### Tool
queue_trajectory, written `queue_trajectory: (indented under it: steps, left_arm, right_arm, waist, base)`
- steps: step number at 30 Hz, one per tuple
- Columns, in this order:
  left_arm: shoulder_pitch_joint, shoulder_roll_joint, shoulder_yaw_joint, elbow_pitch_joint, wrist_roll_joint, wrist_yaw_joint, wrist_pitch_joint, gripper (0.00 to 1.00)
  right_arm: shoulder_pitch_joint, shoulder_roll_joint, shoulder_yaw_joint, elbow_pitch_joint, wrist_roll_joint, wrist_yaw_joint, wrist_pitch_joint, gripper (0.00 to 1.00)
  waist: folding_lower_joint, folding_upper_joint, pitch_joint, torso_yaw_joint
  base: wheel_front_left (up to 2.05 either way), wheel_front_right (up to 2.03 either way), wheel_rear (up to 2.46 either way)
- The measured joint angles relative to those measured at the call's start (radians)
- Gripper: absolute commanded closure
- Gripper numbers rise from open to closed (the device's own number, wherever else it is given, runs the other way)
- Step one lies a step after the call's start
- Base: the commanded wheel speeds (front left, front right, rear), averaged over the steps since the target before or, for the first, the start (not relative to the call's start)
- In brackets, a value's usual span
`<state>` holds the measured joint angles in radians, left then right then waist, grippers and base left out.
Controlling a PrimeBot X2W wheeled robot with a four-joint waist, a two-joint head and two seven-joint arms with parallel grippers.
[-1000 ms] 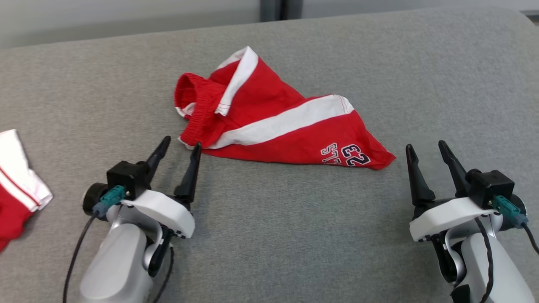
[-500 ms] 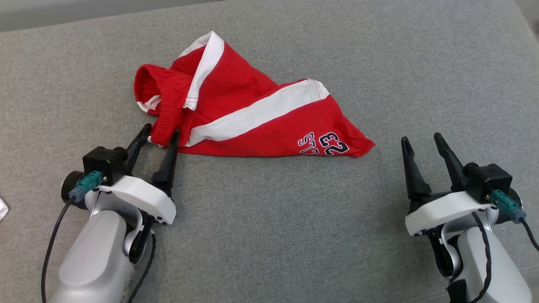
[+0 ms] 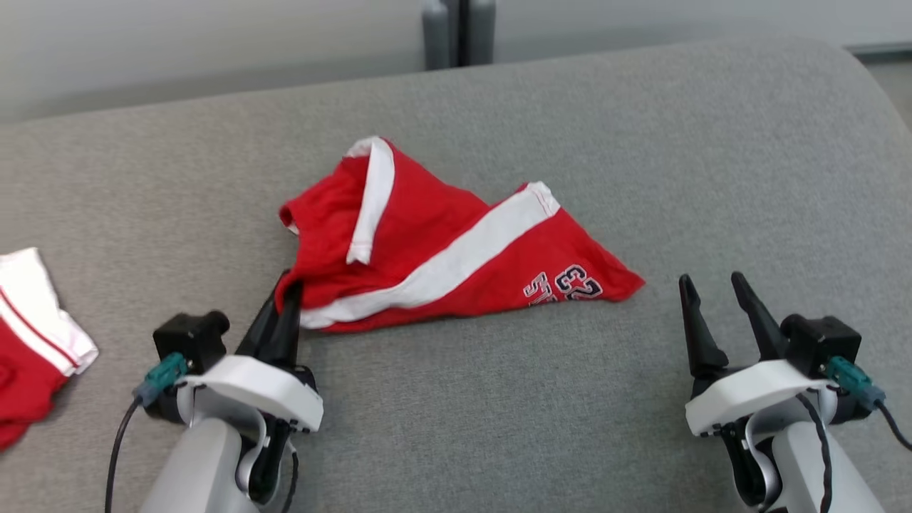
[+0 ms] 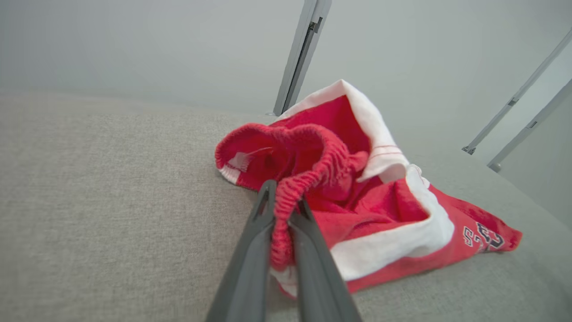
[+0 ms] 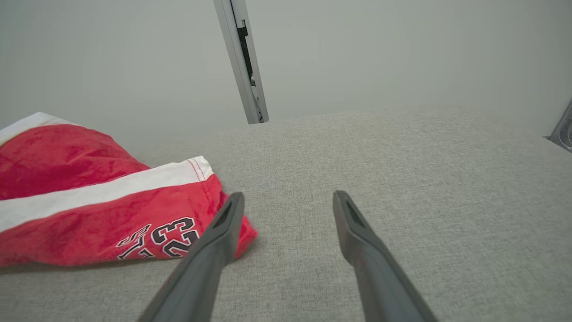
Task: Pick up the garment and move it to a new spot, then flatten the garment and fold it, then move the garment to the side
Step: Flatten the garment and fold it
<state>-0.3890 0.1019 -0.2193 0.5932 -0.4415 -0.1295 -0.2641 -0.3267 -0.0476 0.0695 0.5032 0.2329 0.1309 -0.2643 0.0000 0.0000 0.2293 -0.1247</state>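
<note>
A grey fabric worktop (image 3: 499,427) spreads across the head view, its far edge curving down at the right; on it, a little left of the middle, lie the red shorts (image 3: 427,235), crumpled into a rough triangle whose long side faces the robot; a broad white stripe (image 3: 456,260) runs slantwise across them, and the navy-and-white number 23 (image 3: 577,280) sits near the corner that points toward the robot's right; at the worktop's left edge, well apart from the shorts, lies a second red-and-white garment (image 3: 32,342), cut off by the frame; the left hand (image 3: 286,288) reaches to the shorts' near left corner with its two dark fingers drawn together, and the left wrist view shows the gathered elastic waistband (image 4: 313,147) pinched between them, the red cloth bunched in the narrow gap while the rest of the shorts rests on the worktop; the right hand (image 3: 711,279) sits low at the right with its fingers spread wide and nothing between them, near the numbered corner of the shorts yet apart from it; beyond the worktop's far edge stands a grey metal post (image 3: 459,32) against a pale wall.
</note>
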Motion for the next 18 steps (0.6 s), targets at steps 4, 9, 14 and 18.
queue_trajectory:
  steps: [4, 9, 14, 18]
  left_arm:
    - [0.048, -0.023, 0.018, 0.024, -0.027, 0.0, 0.0, 1.0]
    - [0.079, -0.039, 0.027, 0.124, -0.041, 0.0, 0.0, 1.0]
    - [0.065, -0.043, 0.076, 0.167, -0.022, 0.021, 0.0, 0.58]
    - [0.047, -0.045, 0.14, 0.159, 0.006, 0.046, 0.0, 0.0]
  right_arm:
    - [0.03, 0.0, 0.001, 0.012, 0.009, 0.0, 0.0, 0.0]
    - [0.05, 0.0, 0.01, 0.016, 0.018, 0.0, 0.0, 0.0]
    - [0.035, 0.001, 0.039, 0.017, 0.016, 0.0, 0.0, 0.0]
    - [0.015, 0.001, 0.05, 0.016, 0.013, 0.0, 0.0, 0.0]
  waist:
    - [0.0, 0.0, -0.055, 0.03]
    - [0.0, 0.0, -0.088, 0.063]
    - [0.0, 0.0, -0.057, 0.057]
    - [0.0, 0.0, -0.028, 0.045]
  base:
    - [0.0, 0.0, 0.0]
    - [0.0, 0.0, 0.0]
    - [0.0, 0.0, 0.0]
    - [0.0, 0.0, 0.0]
